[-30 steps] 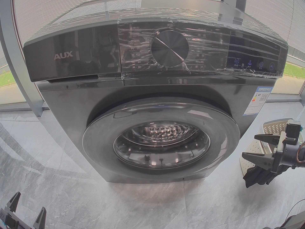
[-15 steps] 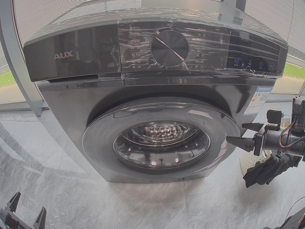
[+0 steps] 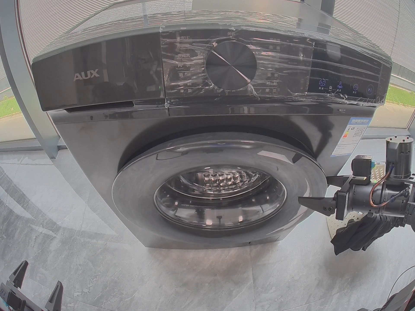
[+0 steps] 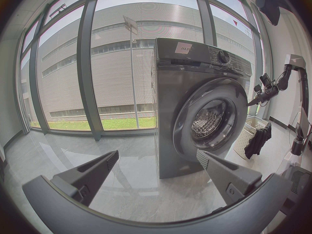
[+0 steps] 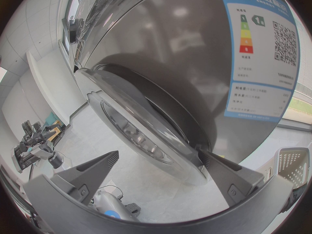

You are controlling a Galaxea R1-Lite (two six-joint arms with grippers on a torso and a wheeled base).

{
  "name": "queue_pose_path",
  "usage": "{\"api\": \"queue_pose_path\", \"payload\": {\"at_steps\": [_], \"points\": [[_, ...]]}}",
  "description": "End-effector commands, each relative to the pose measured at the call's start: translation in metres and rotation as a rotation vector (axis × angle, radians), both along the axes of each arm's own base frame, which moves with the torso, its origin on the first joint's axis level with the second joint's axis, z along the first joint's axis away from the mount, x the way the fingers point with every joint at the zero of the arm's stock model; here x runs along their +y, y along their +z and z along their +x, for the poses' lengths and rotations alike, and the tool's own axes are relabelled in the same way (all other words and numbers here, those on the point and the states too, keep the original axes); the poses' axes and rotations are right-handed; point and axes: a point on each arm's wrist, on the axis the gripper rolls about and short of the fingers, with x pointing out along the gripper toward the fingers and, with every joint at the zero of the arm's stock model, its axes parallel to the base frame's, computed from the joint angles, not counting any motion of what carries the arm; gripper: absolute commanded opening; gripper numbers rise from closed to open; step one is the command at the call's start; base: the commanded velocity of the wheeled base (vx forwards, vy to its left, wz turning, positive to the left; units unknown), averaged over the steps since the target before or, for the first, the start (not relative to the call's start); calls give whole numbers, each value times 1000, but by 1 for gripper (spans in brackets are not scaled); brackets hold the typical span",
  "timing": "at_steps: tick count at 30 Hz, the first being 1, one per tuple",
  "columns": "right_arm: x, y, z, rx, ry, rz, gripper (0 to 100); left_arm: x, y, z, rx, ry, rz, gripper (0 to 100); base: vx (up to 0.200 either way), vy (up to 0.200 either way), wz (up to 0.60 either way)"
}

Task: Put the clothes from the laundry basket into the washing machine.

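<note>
The grey washing machine [image 3: 207, 122] stands in front of me, its round glass door [image 3: 219, 191] against the front. My right gripper [image 3: 317, 191] is open at the door's right rim. In the right wrist view the door's edge [image 5: 182, 160] lies between the open fingers of the right gripper [image 5: 157, 156], and one fingertip [image 5: 208, 158] sits behind the rim. Behind that arm stands the white laundry basket [image 3: 341, 221] with dark clothes [image 3: 361, 235] draped over its edge. My left gripper [image 3: 33, 281] hangs open and empty low on the left, far from the machine.
Grey tiled floor [image 3: 194, 277] spreads in front of the machine. Tall windows with metal frames [image 4: 86, 65] run behind it. The left wrist view shows the machine [image 4: 198, 108], the basket [image 4: 244, 137] and the right arm [image 4: 269, 88] from the side.
My right gripper has swung from over the basket down and left to the door's right rim. The clothes, the basket and the left gripper have stayed put.
</note>
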Motion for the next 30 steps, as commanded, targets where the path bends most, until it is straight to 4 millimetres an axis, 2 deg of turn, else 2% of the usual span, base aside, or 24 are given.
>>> {"api": "queue_pose_path", "payload": {"at_steps": [1, 4, 10, 12, 13, 16, 19, 26, 30], "points": [[-6, 3, -18, -15, 7, 6, 100, 0, -5, 0, 0, 0, 0, 100, 0, 0, 0], [-8, 5, -25, -27, 9, 10, 100, 0, -5, 0, 0, 0, 0, 100, 0, 0, 0], [-7, 7, -21, -38, 2, 11, 100, 0, -5, 0, 0, 0, 0, 100, 0, 0, 0], [-6, 7, -18, -38, 1, 11, 100, 0, -5, 0, 1, 0, 0, 100, 0, 0, 0], [-4, 6, -8, -27, -6, 8, 100, 0, -5, 0, 0, 0, 0, 100, 0, 0, 0], [-1, 6, 2, -22, -9, 7, 100, 0, -5, 0, 0, 0, 0, 100, 0, 0, 0], [0, 5, 4, -20, -6, 5, 100, 0, -5, 0, 1, 0, -2, 100, -67, 0, 0], [1, -1, -5, 2, 15, -3, 100, 0, -5, 0, 0, -1, -2, 100, -200, 0, 0], [-5, 1, -29, -15, 30, 4, 100, 0, -5, 0, 0, -1, -2, 100, -50, 0, 0]]}}
